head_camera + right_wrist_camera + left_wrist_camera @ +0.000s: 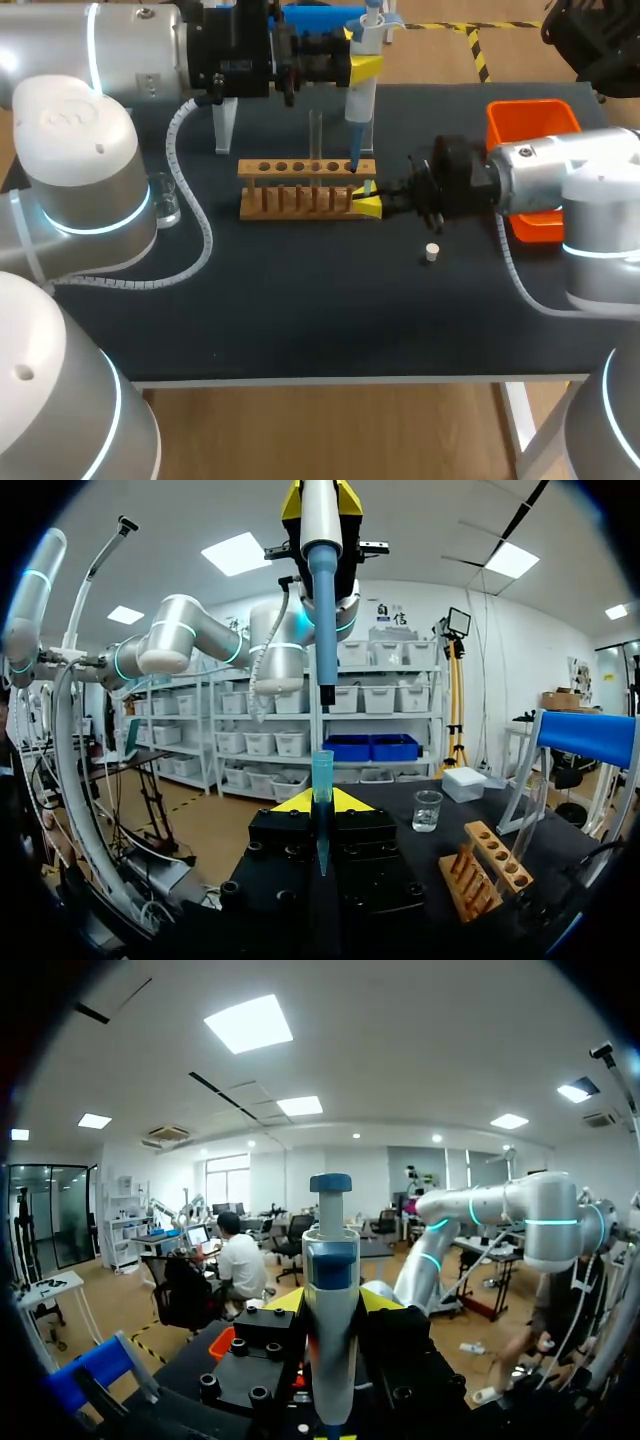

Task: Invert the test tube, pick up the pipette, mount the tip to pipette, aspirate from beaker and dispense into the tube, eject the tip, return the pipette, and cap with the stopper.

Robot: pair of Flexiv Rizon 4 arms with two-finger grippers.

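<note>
My left gripper (365, 68) is shut on the white and blue pipette (360, 105), which hangs upright over the right end of the wooden rack (300, 190). In the left wrist view the pipette (330, 1320) stands between my left gripper's (331, 1305) fingers. My right gripper (368, 205) sits at the rack's right end, shut on a teal pipette tip (321, 780) that stands upright. The pipette's nozzle (324, 620) is above and a little to the left of that tip with a gap between them. A clear test tube (315, 135) stands in the rack. The white stopper (432, 252) lies on the table.
A glass beaker (165, 200) stands at the table's left, also seen as the beaker (427, 810) in the right wrist view. An orange bin (530, 125) sits at the right, behind my right arm. A clear stand (225, 125) is at the back.
</note>
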